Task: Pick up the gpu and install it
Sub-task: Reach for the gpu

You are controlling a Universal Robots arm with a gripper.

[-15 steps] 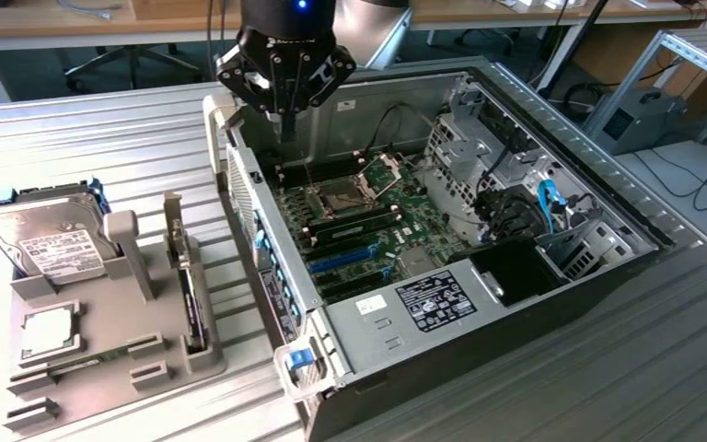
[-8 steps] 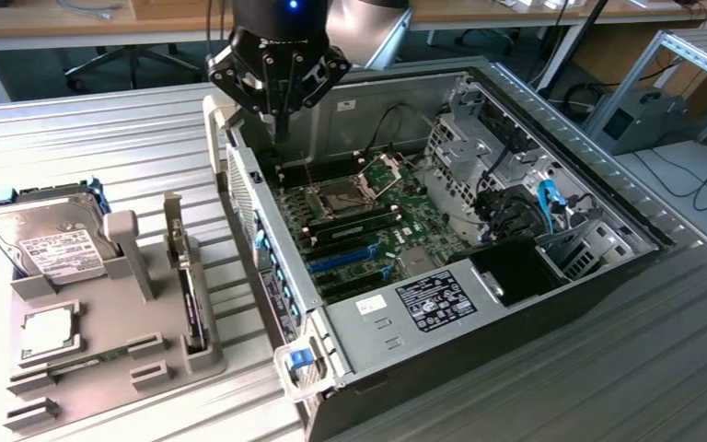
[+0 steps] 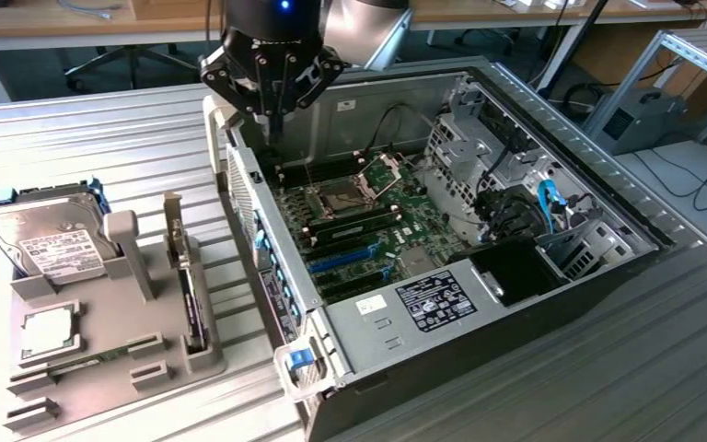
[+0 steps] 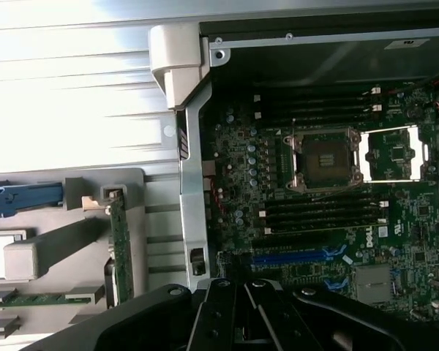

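Green card, the gpu [image 3: 180, 262], stood on its edge in the grey holder [image 3: 96, 405], right along the holder's edge nearest the open computer case [image 3: 489, 378]. My pincer [image 3: 275, 124] was clamped shut on nothing, hanging over a corner of the case, well apart from the card.

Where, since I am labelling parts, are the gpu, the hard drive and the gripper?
gpu [image 3: 187, 295], exterior view, top edge of the upright card.
hard drive [image 3: 56, 247], exterior view, its white label.
gripper [image 3: 275, 136], exterior view, tips of its shut fingers.
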